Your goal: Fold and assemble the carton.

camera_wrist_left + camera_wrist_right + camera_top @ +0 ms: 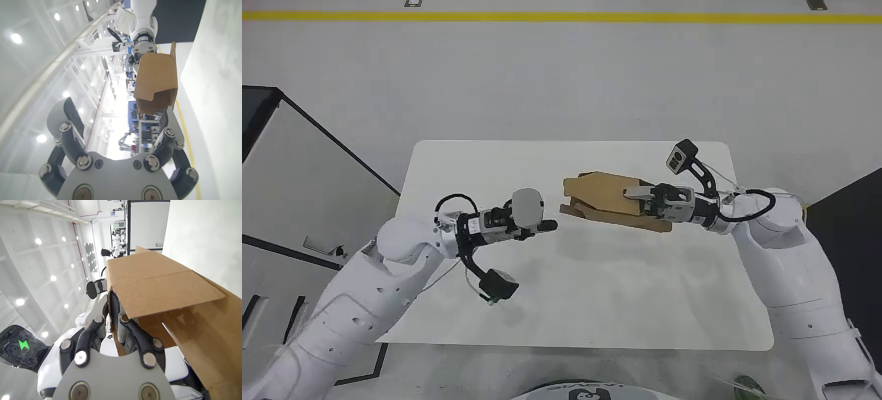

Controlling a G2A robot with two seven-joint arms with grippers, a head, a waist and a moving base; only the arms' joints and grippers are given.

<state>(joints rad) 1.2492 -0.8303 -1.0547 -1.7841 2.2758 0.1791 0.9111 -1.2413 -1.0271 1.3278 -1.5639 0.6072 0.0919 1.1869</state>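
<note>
A brown cardboard carton (610, 200) is held partly opened above the white table (542, 300), right of centre. My right gripper (644, 197) is shut on one of the carton's panels (151, 283) at its right end; the panel edge sits pinched between the fingers (113, 306). My left gripper (547, 226) is open with nothing in it, a short way left of the carton and apart from it. In the left wrist view the carton (157, 79) shows as an open tube beyond the spread fingers (73, 115), with the right gripper behind it.
The table's front half and left side are bare. A pale grey partition (282, 170) with a black frame stands off the left of the table, and a yellow floor line (562, 17) runs behind it.
</note>
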